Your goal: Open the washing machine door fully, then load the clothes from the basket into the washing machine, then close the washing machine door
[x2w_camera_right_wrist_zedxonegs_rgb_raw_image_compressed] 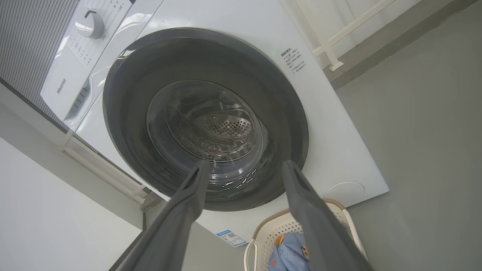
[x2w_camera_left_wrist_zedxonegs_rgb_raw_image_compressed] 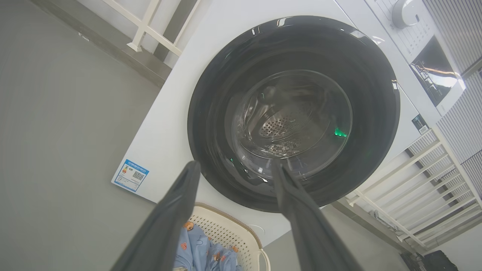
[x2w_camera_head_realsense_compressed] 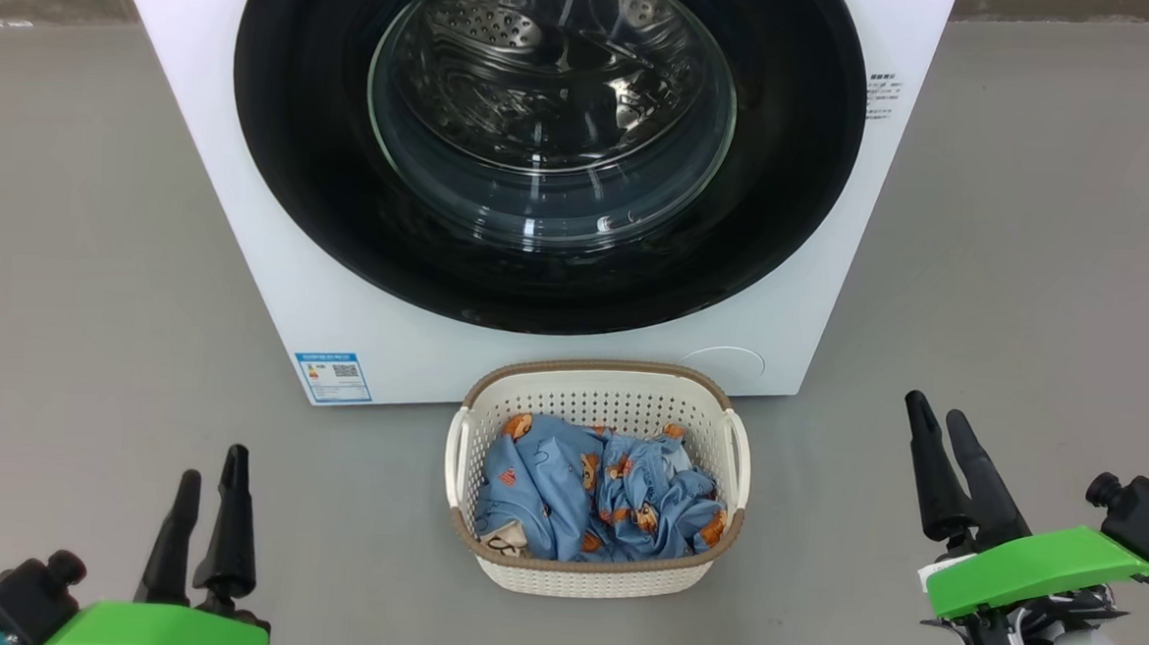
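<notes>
Standing on grey floor [x2w_camera_head_realsense_compressed: 68,237]: big white boxy front-loader washing machine [x2w_camera_head_realsense_compressed: 247,197], its round glossy black-rimmed glass door [x2w_camera_head_realsense_compressed: 298,151] shut flush; just in front, small cream perforated plastic basket [x2w_camera_head_realsense_compressed: 591,579] w/ brown rim, holding crumpled light blue bear-print clothes [x2w_camera_head_realsense_compressed: 585,500]; left gripper [x2w_camera_head_realsense_compressed: 213,469] at lower left, fingers spread, nothing held; right gripper [x2w_camera_head_realsense_compressed: 934,410] at lower right, likewise released, empty; both well apart from basket.

The washer [x2w_camera_head_realsense_compressed: 415,354] stands on the floor [x2w_camera_head_realsense_compressed: 68,237] at 12 o'clock, door [x2w_camera_head_realsense_compressed: 786,225] closed on its front. The basket [x2w_camera_head_realsense_compressed: 591,577] sits just before it, clothes [x2w_camera_head_realsense_compressed: 585,500] inside. From the basket, the left gripper [x2w_camera_head_realsense_compressed: 213,462] lies at 9 o'clock, the right gripper [x2w_camera_head_realsense_compressed: 935,405] at 3 o'clock, both well apart.
</notes>
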Motion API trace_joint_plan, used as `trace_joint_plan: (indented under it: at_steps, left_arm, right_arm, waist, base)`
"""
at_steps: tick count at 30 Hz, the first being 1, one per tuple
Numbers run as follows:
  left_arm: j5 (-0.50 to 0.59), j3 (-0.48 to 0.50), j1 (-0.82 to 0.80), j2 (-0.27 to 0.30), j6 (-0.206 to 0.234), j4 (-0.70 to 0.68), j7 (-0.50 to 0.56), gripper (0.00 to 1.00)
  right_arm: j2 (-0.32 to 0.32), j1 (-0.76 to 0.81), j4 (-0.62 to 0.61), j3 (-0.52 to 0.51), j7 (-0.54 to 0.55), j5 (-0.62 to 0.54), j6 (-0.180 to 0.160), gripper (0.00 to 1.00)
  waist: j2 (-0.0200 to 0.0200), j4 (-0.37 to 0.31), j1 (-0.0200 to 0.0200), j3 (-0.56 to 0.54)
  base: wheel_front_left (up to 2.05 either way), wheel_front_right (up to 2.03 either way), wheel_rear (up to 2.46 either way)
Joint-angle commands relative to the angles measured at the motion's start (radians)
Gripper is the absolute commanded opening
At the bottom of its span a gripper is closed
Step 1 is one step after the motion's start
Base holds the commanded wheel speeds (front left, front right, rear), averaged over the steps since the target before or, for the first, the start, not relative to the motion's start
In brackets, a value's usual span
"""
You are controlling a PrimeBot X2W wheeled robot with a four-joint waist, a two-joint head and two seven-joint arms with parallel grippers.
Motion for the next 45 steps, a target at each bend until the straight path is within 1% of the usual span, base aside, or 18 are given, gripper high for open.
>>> trace_joint_plan:
  at_steps: [1,5,10,20,45]
  left_arm:
    - [0.033,0.019,-0.052,0.022,-0.005,-0.021,-0.014,1.00]
    - [0.103,0.018,-0.057,0.026,-0.002,-0.016,-0.026,1.00]
    - [0.161,0.022,-0.066,0.021,0.002,-0.007,-0.041,1.00]
    - [0.294,0.022,-0.085,0.028,0.005,0.006,-0.073,1.00]
    - [0.529,0.017,-0.120,0.041,0.000,0.037,-0.144,1.00]
  right_arm:
    - [-0.019,-0.048,-0.025,0.021,-0.012,-0.031,0.004,1.00]
    - [-0.025,-0.055,-0.015,0.033,-0.024,-0.080,0.004,1.00]
    - [-0.034,-0.066,-0.007,0.044,-0.039,-0.149,0.004,1.00]
    - [-0.043,-0.092,-0.011,0.073,-0.072,-0.269,0.005,1.00]
    - [-0.062,-0.132,0.032,0.100,-0.143,-0.527,0.006,1.00]
  waist:
    - [0.0000,0.000,-0.0001,0.001]
    - [0.0000,-0.001,-0.0001,0.003]
    - [0.0000,0.000,-0.0001,0.007]
    - [0.0000,-0.003,-0.0001,0.014]
    - [0.0000,-0.002,-0.0001,0.012]
  base:
    - [0.00,0.00,0.00]
    - [0.00,0.00,0.00]
    - [0.00,0.00,0.00]
    - [0.00,0.00,0.00]
    - [0.00,0.00,0.00]
